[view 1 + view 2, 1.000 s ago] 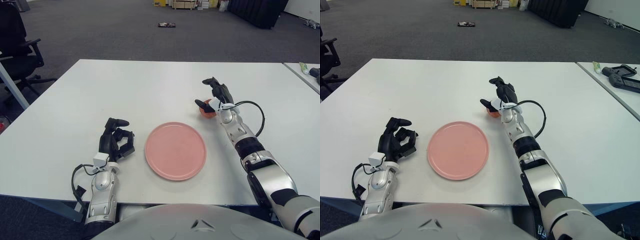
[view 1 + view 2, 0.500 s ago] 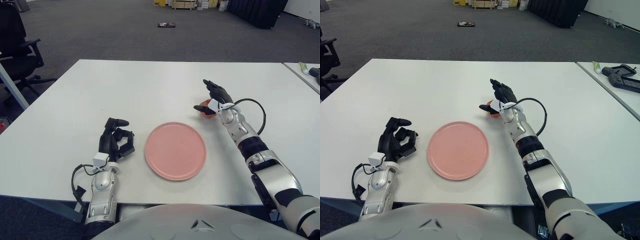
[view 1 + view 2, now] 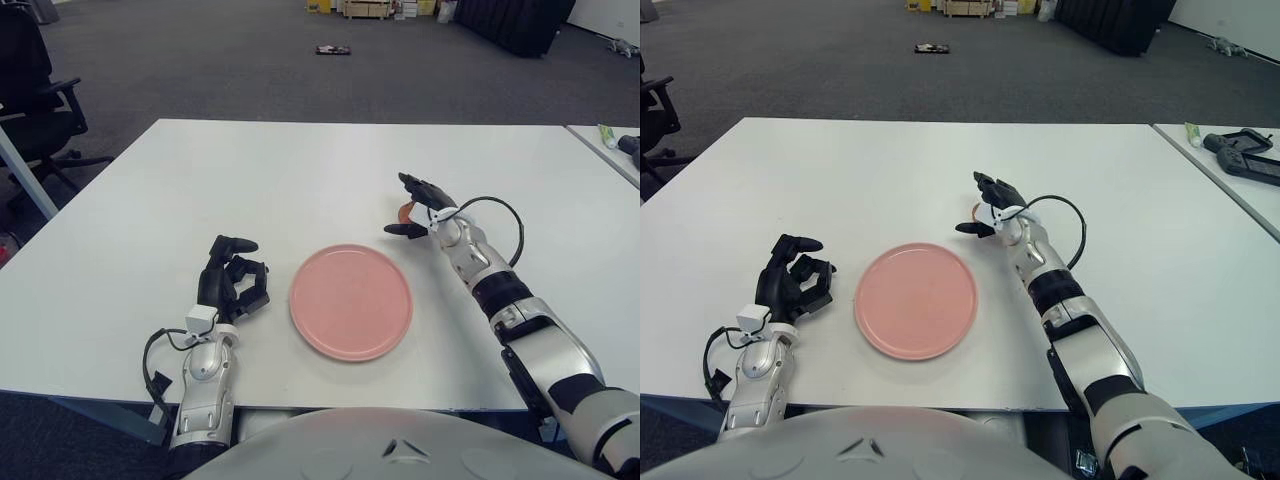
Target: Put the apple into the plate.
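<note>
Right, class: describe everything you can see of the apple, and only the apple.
Little of the apple shows: a small orange-red sliver between the black fingers of the right hand, which are spread open and hide most of its surface. It sits beyond the pink plate, off the plate's far right edge, not over it. It rests on the white table. No stem or marks are visible.

Silver-grey arms with black joint bands, black three-finger left hand [image 3: 232, 278] and right hand [image 3: 420, 205], looped black wrist cables.
</note>
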Controlling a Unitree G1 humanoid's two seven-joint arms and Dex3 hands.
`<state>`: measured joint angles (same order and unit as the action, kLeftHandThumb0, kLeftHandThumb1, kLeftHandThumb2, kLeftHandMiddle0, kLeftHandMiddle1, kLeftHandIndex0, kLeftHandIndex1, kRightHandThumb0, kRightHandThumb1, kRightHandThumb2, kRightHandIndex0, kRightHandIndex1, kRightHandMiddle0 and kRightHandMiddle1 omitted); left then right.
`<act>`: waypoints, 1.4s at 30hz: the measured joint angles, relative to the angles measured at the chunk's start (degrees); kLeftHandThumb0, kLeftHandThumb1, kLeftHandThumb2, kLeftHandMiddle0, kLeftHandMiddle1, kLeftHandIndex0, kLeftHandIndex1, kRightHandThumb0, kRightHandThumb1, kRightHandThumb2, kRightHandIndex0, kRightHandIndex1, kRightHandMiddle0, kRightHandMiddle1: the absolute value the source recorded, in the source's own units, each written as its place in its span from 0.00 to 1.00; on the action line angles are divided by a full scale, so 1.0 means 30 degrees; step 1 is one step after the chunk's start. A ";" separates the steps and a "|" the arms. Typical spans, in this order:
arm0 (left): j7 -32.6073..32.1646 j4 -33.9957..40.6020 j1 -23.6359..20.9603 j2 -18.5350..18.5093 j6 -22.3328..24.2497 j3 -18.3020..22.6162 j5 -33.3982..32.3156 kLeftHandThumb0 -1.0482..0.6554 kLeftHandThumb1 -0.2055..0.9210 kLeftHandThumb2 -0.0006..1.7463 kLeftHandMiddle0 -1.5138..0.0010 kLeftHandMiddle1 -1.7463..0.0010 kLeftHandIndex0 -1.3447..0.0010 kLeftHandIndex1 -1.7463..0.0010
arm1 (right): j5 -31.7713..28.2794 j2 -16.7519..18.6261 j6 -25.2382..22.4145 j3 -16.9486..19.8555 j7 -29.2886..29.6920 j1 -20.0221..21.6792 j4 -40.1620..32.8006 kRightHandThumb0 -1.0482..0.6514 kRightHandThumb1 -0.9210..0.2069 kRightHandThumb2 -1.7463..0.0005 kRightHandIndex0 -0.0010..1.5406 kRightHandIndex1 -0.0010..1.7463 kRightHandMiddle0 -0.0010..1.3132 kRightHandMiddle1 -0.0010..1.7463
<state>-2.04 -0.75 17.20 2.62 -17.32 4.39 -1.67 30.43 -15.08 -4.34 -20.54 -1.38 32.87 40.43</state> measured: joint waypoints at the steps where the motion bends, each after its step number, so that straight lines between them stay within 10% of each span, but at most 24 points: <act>1: -0.0006 0.0003 0.0001 0.0001 0.0004 0.0001 0.0005 0.61 0.56 0.65 0.60 0.11 0.74 0.00 | -0.0008 0.0053 0.0023 -0.0028 0.0042 0.0141 0.0334 0.06 0.21 0.74 0.00 0.00 0.00 0.00; 30: -0.0169 0.0254 0.0103 -0.0005 0.0012 0.0082 0.0051 0.61 0.52 0.68 0.59 0.11 0.71 0.00 | -0.0984 0.1098 0.2366 0.0739 0.2486 0.2177 0.7427 0.11 0.15 0.69 0.00 0.00 0.01 0.01; 37: -0.0218 0.0304 0.0123 -0.0013 0.0022 0.0094 0.0066 0.61 0.52 0.69 0.59 0.11 0.71 0.00 | -0.1739 0.1427 0.2903 0.1570 0.3611 0.2007 0.7925 0.15 0.19 0.63 0.02 0.02 0.00 0.19; 42: -0.0288 0.0340 0.0129 -0.0035 0.0100 0.0119 0.0124 0.61 0.52 0.69 0.59 0.11 0.71 0.00 | -0.2316 0.1630 0.3441 0.2220 0.4851 0.1807 0.8283 0.21 0.26 0.55 0.00 0.39 0.00 0.54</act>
<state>-2.91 0.27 17.58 2.51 -17.02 4.75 -1.30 23.48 -10.19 5.99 -13.88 13.17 38.29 65.28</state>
